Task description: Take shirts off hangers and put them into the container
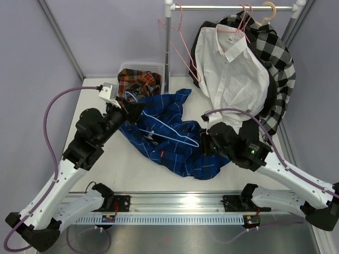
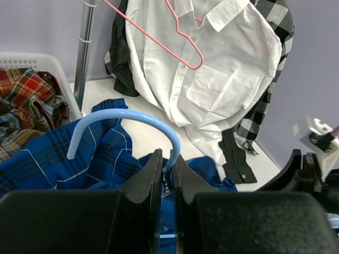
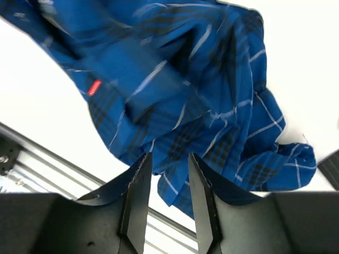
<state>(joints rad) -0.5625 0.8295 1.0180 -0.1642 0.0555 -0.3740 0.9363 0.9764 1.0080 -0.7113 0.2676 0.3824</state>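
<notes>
The royal blue shirt (image 1: 175,148) lies crumpled in the middle of the table with the light blue hanger (image 1: 177,135) still in it. My left gripper (image 1: 139,112) is shut on that hanger's neck (image 2: 170,163), just under its hook (image 2: 127,116). My right gripper (image 3: 168,157) stands open at the shirt's lower hem (image 3: 201,100), with cloth showing past the gap between the jaws. The plaid shirt (image 1: 139,82) fills the white container (image 1: 142,65) at the back left. A white shirt (image 1: 230,71) and a black-and-white checked shirt (image 1: 279,58) hang on a pink and a yellow hanger.
An empty pink hanger (image 1: 180,47) hangs from the rack rail (image 1: 233,8), beside the upright pole (image 1: 168,53) right of the container. The hanging shirts drape onto the table's back right. A metal rail (image 1: 180,201) runs along the near edge.
</notes>
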